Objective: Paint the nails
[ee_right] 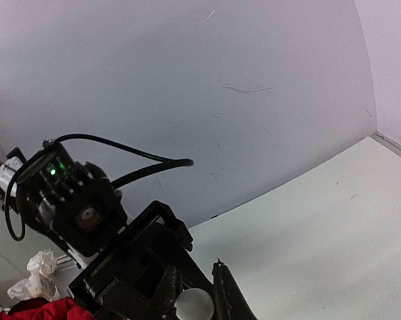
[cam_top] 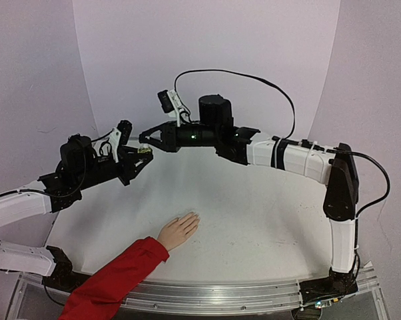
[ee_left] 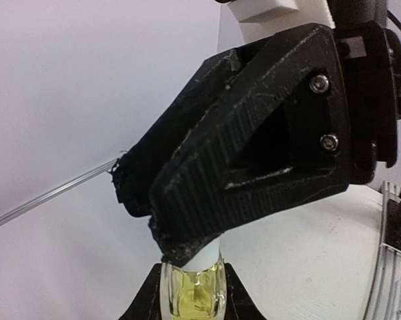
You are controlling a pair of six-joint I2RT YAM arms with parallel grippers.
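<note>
Near the front edge of the table [cam_top: 254, 220], the nails [cam_top: 194, 217] are too small to make out on the hand [cam_top: 179, 230], and its red sleeve [cam_top: 114, 280] is cut off at the bottom. Far and left of them, well apart, the left gripper [cam_top: 144, 159] clamps a yellow-green bottle [ee_left: 194, 297] that its fingers mostly hide. The right gripper [cam_top: 144, 141] is closed tight on the white cap [ee_right: 194, 303], and its tips cover the neck.

Left arm [cam_top: 14, 207] and right arm [cam_top: 295, 157] wear white shells, black joints. A black cable [cam_top: 254, 77] arcs at twelve o'clock; silver screws [ee_left: 318, 83] stud one ribbed finger [ee_left: 240, 133].
</note>
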